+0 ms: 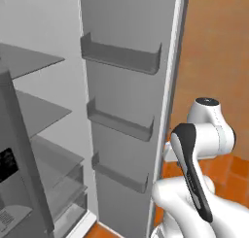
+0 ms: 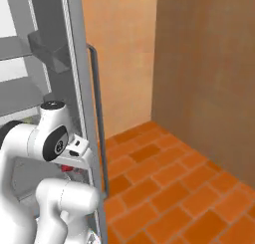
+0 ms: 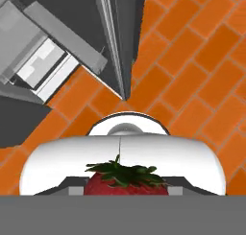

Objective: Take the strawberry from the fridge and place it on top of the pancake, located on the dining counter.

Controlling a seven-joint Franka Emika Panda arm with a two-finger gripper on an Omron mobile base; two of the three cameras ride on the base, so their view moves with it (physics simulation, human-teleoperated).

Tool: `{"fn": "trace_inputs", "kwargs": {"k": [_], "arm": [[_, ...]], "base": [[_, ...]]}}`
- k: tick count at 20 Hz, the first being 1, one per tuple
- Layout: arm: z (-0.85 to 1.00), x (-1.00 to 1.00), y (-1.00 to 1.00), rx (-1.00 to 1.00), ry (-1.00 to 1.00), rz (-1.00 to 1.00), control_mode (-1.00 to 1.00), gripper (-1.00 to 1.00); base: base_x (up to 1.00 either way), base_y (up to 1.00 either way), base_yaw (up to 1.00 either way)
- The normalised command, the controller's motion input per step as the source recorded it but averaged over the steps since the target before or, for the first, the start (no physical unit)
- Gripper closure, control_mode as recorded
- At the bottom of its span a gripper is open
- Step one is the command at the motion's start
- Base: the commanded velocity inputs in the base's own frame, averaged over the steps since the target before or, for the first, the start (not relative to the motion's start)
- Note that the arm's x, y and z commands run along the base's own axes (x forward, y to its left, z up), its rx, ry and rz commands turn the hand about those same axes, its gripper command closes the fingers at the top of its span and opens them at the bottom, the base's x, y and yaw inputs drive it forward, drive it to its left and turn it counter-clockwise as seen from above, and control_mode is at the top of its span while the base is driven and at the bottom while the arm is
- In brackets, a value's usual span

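We can read no words, brand names, numbers or signs in these pictures. The black panel on the fridge door in the left base view carries only faint pale smudges, too blurred for us to make out as letters. The round dark cap on the arm's joint in the right base view bears a small pale mark that we cannot tell to be a letter or a logo.

Base views flank open fridge door closely, hand view faces brick floor
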Motion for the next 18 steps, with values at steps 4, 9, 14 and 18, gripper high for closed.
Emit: {"fn": "trace_inputs", "kwargs": {"k": [4,9,14,18], "arm": [[0.0,0.0,0.0,0.0,0.0,0.0,1.0,1.0],[0.0,0.0,0.0,0.0,0.0,0.0,1.0,1.0],[0.0,0.0,0.0,0.0,0.0,0.0,1.0,1.0],[0.0,0.0,0.0,0.0,0.0,0.0,1.0,1.0]], "base": [[-0.19,-0.09,-0.85],[0.0,-0.42,-0.85],[0.02,-0.81,-0.68],[0.51,-0.39,-0.1]]}}
